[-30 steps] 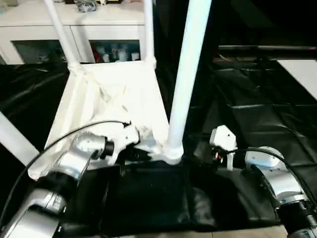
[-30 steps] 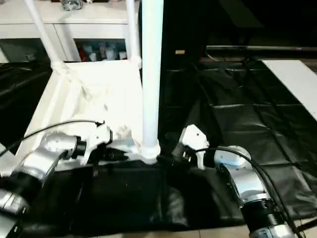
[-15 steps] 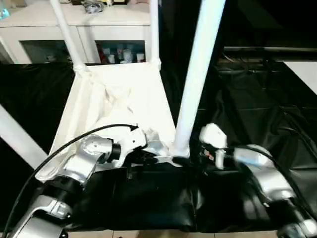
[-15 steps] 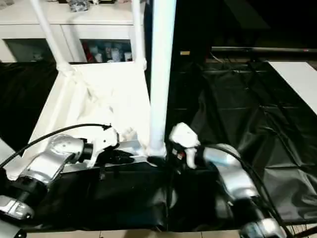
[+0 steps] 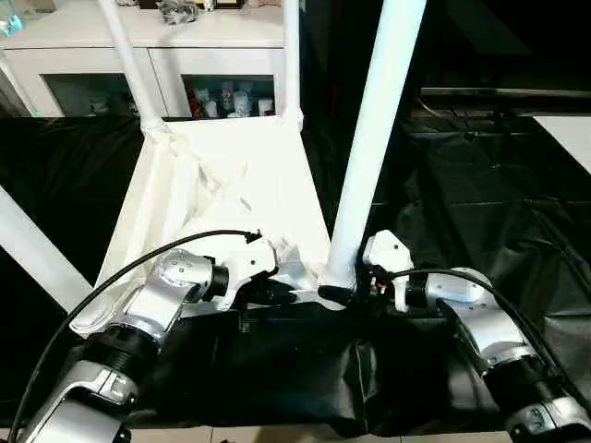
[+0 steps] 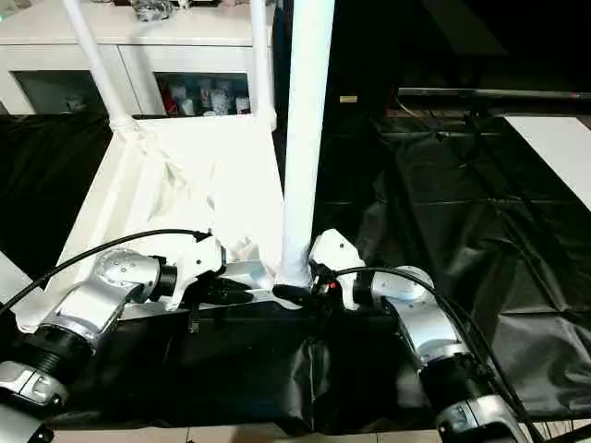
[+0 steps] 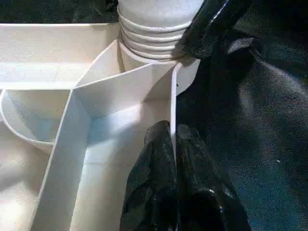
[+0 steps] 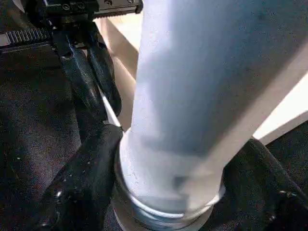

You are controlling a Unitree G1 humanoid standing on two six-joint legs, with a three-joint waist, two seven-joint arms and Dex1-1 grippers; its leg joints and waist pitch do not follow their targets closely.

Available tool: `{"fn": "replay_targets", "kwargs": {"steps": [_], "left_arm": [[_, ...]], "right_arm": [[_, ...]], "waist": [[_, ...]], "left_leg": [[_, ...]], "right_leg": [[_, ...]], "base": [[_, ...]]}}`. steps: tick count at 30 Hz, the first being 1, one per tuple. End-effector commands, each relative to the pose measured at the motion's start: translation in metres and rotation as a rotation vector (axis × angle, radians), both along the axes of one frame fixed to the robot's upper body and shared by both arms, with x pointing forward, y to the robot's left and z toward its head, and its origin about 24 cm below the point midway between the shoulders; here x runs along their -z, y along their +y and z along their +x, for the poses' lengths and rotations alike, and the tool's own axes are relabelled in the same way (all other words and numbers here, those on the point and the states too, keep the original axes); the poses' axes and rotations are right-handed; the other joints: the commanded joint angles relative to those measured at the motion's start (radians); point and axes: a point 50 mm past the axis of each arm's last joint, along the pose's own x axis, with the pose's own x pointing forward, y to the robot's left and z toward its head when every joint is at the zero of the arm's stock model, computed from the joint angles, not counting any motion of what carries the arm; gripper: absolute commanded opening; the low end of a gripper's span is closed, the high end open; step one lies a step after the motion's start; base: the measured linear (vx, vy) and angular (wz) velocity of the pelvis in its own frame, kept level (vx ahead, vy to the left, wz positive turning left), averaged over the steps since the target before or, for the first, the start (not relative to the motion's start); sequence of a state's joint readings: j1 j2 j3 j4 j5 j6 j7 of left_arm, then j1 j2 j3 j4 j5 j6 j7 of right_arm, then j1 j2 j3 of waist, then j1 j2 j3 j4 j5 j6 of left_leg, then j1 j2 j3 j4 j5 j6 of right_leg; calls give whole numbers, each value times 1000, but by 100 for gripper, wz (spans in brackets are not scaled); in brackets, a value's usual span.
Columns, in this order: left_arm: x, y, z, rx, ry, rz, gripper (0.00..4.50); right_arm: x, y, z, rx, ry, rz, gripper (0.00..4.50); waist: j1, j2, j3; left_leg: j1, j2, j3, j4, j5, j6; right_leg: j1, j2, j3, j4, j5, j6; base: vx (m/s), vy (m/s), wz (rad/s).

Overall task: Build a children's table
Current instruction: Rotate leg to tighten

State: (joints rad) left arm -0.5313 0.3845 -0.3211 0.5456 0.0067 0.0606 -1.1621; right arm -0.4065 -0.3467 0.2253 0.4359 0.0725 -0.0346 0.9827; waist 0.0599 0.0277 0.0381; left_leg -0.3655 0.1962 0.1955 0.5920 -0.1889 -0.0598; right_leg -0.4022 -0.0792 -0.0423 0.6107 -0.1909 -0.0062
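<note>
Change: the right gripper [image 6: 297, 292], which a second ago stood apart from the near-right leg, has come in against that leg's base; the left gripper [image 5: 282, 293] has kept its grip on the table rim; the head camera has shifted, so the whole scene sits differently.
Table: the small white plastic children's table [image 5: 222, 185] lies upside down on the black sheet [image 5: 480, 203], ribbed underside up; it occupies the centre of the head view toward 11 o'clock.
Legs: four long white tapered tube legs stand up from the corner sockets; the near-right leg [image 5: 374, 138] rises at 1 o'clock; two far legs [image 5: 129, 65] stand at 11 and 12 o'clock; the near-left leg [image 5: 32, 249] leans out at 9 o'clock.
Left gripper: its black fingers [image 7: 159, 178] are pinched together on the thin near rim of the table top, just beside the near-right socket.
Right gripper: its two black fingers [image 8: 84, 183] sit on either side of the near-right leg's ribbed foot, touching it where it enters the socket; the jaws are spread to the leg's width.
Background: a white glass-door cabinet [image 5: 185, 55] stands at 11 o'clock, beyond the table.
</note>
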Motion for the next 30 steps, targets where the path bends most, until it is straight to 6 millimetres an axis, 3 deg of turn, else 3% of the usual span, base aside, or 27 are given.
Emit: {"fn": "replay_targets", "kwargs": {"steps": [1, 7, 13, 23, 25, 27, 30], "left_arm": [[19, 2, -8, -19, 76, 32, 0], [19, 4, -7, -28, 82, 38, 0], [21, -5, -1, -131, 77, 8, 0], [24, -44, 23, -418, -9, 24, 0], [24, -54, 24, -434, -8, 23, 0], [24, -57, 24, -428, -6, 26, 0], [24, -58, 23, -409, 5, 28, 0]], "right_arm": [[-4, -1, 4, 5, -18, -4, 292], [1, -1, 5, 29, -9, -15, 269], [12, 2, 16, 289, 6, 47, 267], [28, 54, 27, 691, 26, 103, 266], [28, 64, 28, 716, 31, 118, 266], [27, 68, 29, 721, 30, 118, 266], [26, 73, 29, 691, 31, 122, 266]], "waist": [[0, -17, -48], [-1, -16, -47], [-15, -17, -42], [-36, -17, -35], [-36, -21, -36], [-36, -17, -38], [-34, -17, -42]], "left_leg": [[7, 32, -16, -75, -244, 37], [9, 32, -17, -77, -260, 32], [8, 27, -21, -82, -304, 7], [18, 19, -33, -86, -393, -20], [19, 19, -34, -88, -405, -11], [20, 21, -34, -91, -402, -5], [11, 24, -32, -98, -367, 4]], "right_leg": [[39, -57, 37, -83, -277, -186], [37, -58, 37, -86, -309, -180], [34, -59, 35, -96, -405, -158], [16, -60, 30, -123, -617, -74], [14, -59, 28, -126, -609, -66], [15, -61, 29, -125, -571, -74], [25, -58, 31, -116, -447, -104]], "base": [[0, 0, 0], [0, 0, 0], [0, 0, 0], [0, 0, 0], [0, 0, 0], [0, 0, 0], [0, 0, 0]]}}
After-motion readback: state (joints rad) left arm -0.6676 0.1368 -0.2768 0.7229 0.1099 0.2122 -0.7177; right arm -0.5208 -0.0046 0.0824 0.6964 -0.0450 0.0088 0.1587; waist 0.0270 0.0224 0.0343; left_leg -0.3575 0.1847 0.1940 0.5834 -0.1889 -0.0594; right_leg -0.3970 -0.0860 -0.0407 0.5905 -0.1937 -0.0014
